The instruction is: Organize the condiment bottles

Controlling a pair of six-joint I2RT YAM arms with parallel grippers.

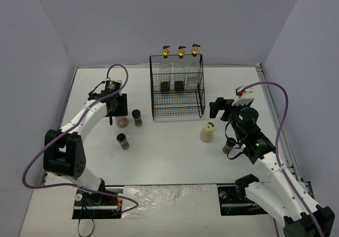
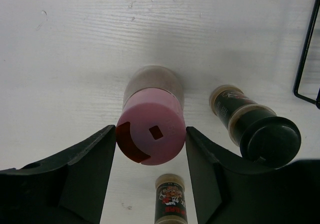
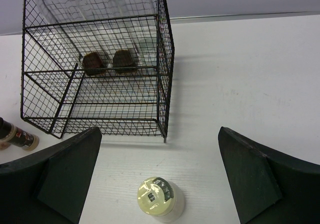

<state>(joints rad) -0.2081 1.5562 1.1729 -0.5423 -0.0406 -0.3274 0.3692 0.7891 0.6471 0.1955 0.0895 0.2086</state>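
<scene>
My left gripper point(image 1: 116, 108) stands over the pink-capped jar point(image 1: 122, 121). In the left wrist view its fingers point(image 2: 90, 174) press both sides of the pink cap point(image 2: 152, 129), and the jar stands on the table. Two dark black-capped jars point(image 1: 137, 117) point(image 1: 123, 141) stand close by; one point(image 2: 257, 129) is just outside the right finger. My right gripper point(image 1: 220, 108) is wide open point(image 3: 159, 131) above the cream-yellow-capped jar point(image 3: 159, 198), not touching it. Another dark jar point(image 1: 230, 144) stands beside the right arm.
The black wire rack point(image 1: 177, 89) stands at the back centre. It holds three tall clear bottles with gold spouts point(image 1: 181, 51) at the rear and two dark jars point(image 3: 93, 61) point(image 3: 125, 60) on its shelf. Grey walls close off the table on three sides.
</scene>
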